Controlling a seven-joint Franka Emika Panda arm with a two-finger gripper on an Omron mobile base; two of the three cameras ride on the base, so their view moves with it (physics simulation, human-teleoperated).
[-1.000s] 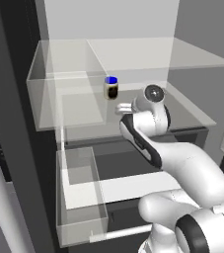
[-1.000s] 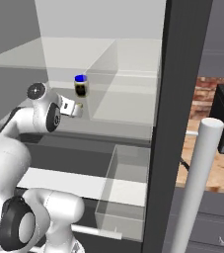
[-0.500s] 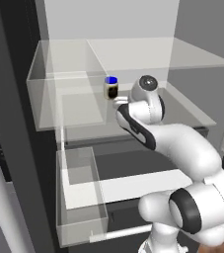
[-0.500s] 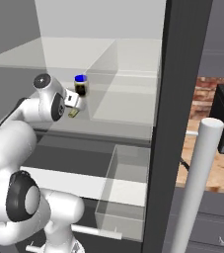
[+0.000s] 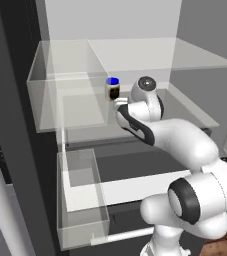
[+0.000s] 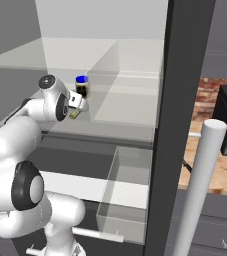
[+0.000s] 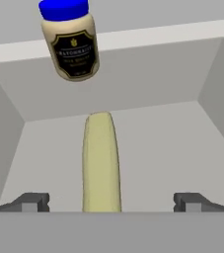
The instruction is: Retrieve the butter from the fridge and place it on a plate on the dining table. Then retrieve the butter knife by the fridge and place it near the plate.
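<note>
Pincer (image 7: 108,200) wide open, empty, lined up inside the fridge (image 5: 135,30). Butter (image 7: 101,163) lies on the shelf just in front of the blue-lidded jar (image 7: 70,42), between the fingertips (image 7: 32,201). Best to advance straight, close across its narrow sides, avoid the jar.

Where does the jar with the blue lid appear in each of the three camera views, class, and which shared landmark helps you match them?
Left base view: jar upper centre, on the fridge shelf, just left of the arm's wrist.
Right base view: jar upper left, just right of the wrist.
Hand view: jar top left, beyond the butter.
Shared landmark: its blue lid.
</note>
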